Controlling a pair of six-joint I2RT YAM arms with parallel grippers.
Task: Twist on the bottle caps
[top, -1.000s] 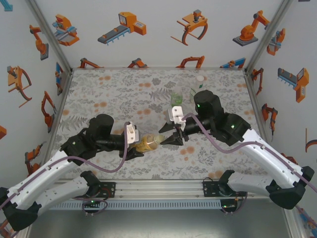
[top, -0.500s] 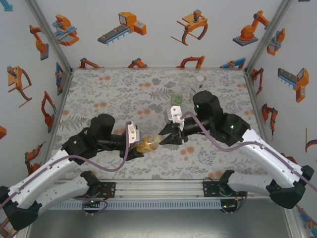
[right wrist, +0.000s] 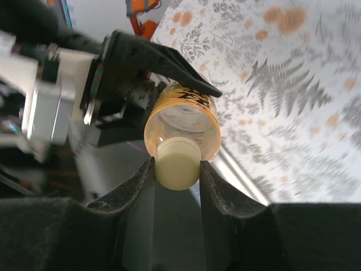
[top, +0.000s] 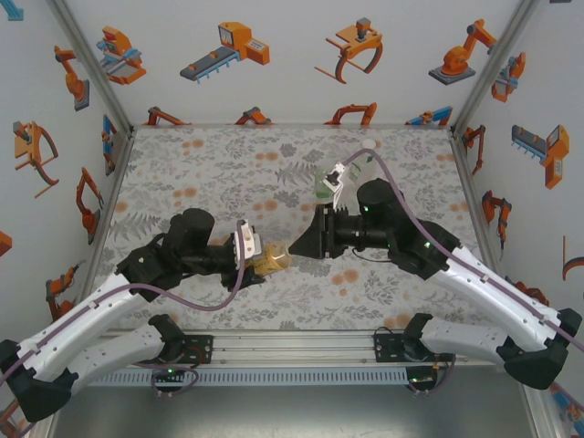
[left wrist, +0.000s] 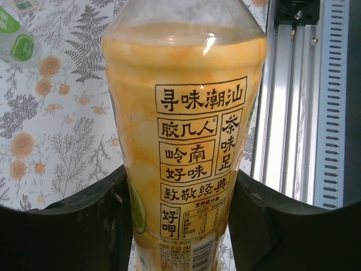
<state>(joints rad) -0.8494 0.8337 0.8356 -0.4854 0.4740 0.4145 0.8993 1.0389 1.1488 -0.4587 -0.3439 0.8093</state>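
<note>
My left gripper (top: 259, 267) is shut on the yellow-amber bottle (top: 273, 264), which it holds lying sideways above the table, neck to the right. In the left wrist view the bottle's label (left wrist: 194, 147) sits squeezed between the two black fingers (left wrist: 84, 226). My right gripper (top: 296, 247) meets the bottle's neck from the right. In the right wrist view it (right wrist: 176, 169) is shut on the pale whitish cap (right wrist: 177, 162), which sits on the mouth of the amber bottle (right wrist: 183, 121). A green-labelled bottle (top: 322, 188) stands behind the right wrist.
The floral table top (top: 210, 173) lies below, with free room at the left and back. The metal rail (top: 292, 347) runs along the near edge and shows at the right (left wrist: 299, 101) in the left wrist view. The green-labelled bottle (left wrist: 16, 44) is at that view's top left corner.
My right gripper closed onto the cap at the bottle's mouth, then its wrist turned, swinging its camera mount round to the far side. The left gripper kept its hold on the bottle.
</note>
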